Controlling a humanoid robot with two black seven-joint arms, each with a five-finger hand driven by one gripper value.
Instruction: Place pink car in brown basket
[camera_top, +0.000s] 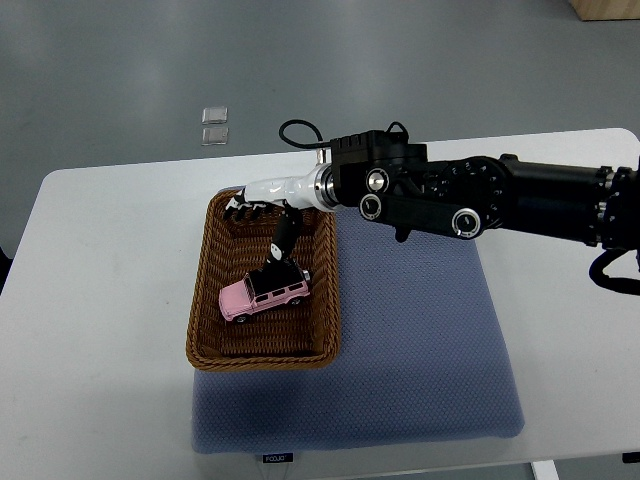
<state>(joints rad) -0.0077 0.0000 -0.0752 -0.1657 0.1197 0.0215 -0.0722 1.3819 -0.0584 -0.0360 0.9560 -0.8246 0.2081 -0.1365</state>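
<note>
The pink car (263, 293), a toy with a black roof, lies inside the brown wicker basket (203, 330), slightly in front of its middle. My right hand (262, 208) comes in from the right on a black arm and hovers over the basket's far end. Its white palm faces down and its dark fingers (242, 208) are spread. One finger (283, 234) points down toward the car's roof and ends just above it. Nothing is held in the hand.
The basket stands on the left part of a blue-grey mat (420, 350) on a white table (100, 300). Two small clear squares (214, 125) lie on the grey floor beyond the table. A wooden corner (610, 8) shows at the top right.
</note>
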